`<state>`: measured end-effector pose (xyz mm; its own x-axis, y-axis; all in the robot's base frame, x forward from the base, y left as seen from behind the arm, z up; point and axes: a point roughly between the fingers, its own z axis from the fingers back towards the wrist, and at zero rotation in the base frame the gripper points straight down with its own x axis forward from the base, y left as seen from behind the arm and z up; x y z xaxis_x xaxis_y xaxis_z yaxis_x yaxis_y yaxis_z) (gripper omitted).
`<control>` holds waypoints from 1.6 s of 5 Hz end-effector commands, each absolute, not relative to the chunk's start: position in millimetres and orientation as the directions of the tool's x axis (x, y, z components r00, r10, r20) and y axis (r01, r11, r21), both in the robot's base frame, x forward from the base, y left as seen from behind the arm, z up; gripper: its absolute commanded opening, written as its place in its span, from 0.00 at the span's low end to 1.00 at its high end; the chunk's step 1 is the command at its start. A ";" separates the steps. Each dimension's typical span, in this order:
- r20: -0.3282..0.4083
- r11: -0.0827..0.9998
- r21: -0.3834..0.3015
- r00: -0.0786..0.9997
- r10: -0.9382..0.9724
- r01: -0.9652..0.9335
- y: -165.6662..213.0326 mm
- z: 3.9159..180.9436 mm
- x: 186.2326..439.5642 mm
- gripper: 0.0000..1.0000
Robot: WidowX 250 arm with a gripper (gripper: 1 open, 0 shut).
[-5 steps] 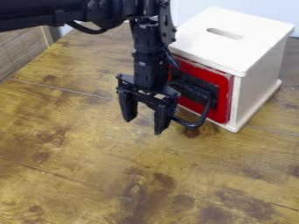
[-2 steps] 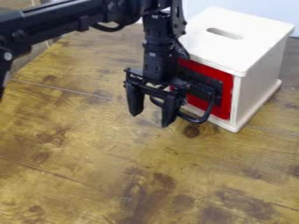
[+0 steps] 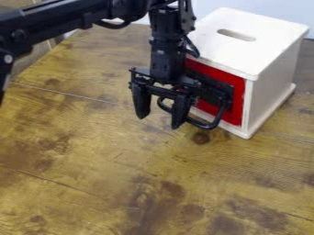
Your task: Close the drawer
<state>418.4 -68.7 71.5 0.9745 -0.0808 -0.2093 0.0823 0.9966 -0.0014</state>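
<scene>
The drawer (image 3: 218, 90) has a red front and a large black loop handle (image 3: 211, 108). It sits in a light wooden box (image 3: 252, 64) at the upper right and looks nearly flush with the box face. My black gripper (image 3: 161, 108) hangs straight down just left of the handle, in front of the drawer. Its fingers (image 3: 140, 103) are spread open with nothing between them. The arm covers the left part of the red front.
The box has a slotted pale top (image 3: 236, 36). A worn wooden tabletop (image 3: 110, 174) spreads to the left and toward the front. The black arm (image 3: 73, 20) reaches in from the upper left.
The gripper has moved a little right and up toward the drawer front, then stayed nearly still. It remains open.
</scene>
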 end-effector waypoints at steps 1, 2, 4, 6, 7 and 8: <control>-0.128 0.998 -0.019 0.990 -0.061 0.059 -92.0 92.6 422.3 1.00; -0.120 1.000 -0.012 0.993 -0.018 0.017 -110.2 105.5 418.2 1.00; -0.087 0.998 -0.052 0.996 0.014 -0.018 -120.4 151.0 402.8 1.00; -0.027 0.993 -0.102 0.998 0.053 -0.056 -81.4 169.4 378.6 1.00; -0.014 0.995 -0.075 0.998 0.065 -0.066 -68.0 167.4 367.9 1.00; 0.014 0.999 -0.045 0.999 0.031 -0.030 -61.1 159.3 362.4 1.00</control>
